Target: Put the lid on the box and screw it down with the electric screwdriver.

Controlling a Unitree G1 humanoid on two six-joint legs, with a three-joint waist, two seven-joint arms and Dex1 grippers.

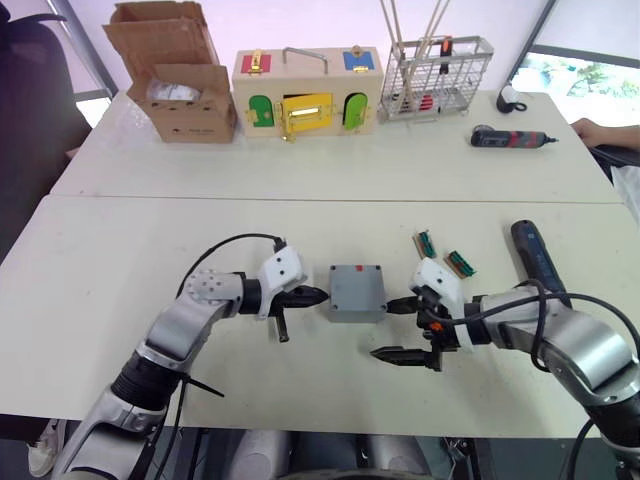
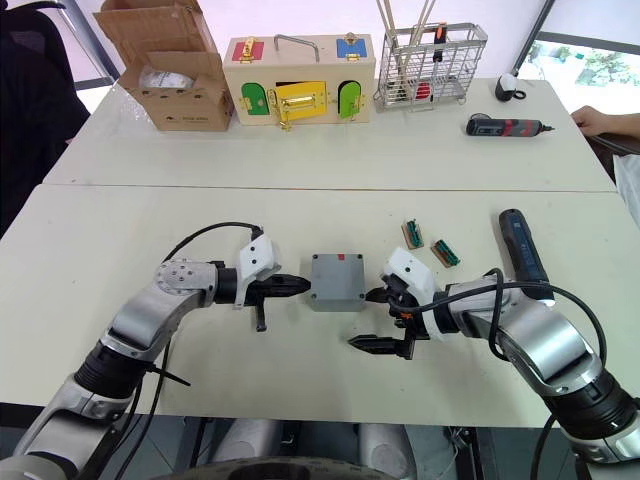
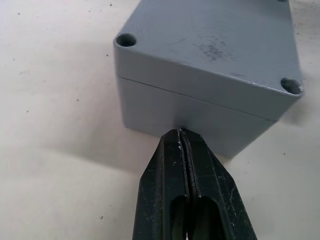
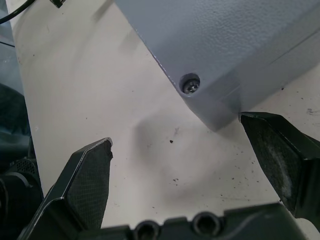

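The grey box (image 3: 165, 112) sits in the middle of the near table with the lid (image 1: 357, 287) lying flat on top of it. A thin seam runs between the two, and a screw shows in one corner hole (image 4: 189, 85). My left gripper (image 1: 318, 295) is shut, with its tip against the box's left side. On the box's right, my right gripper (image 1: 388, 329) is open, with one finger close to the wall and the other nearer the table's front. The electric screwdriver (image 1: 535, 255) lies on the table beside my right forearm, not held.
On the far table stand a cardboard box (image 1: 185, 100), a wooden box with coloured doors (image 1: 305, 95) and a wire basket (image 1: 435, 75). A small black-and-red screwdriver (image 1: 510, 138) lies there too. Two small green parts (image 1: 425, 243) lie right of the box. A person's hand (image 1: 600, 130) rests at the far right.
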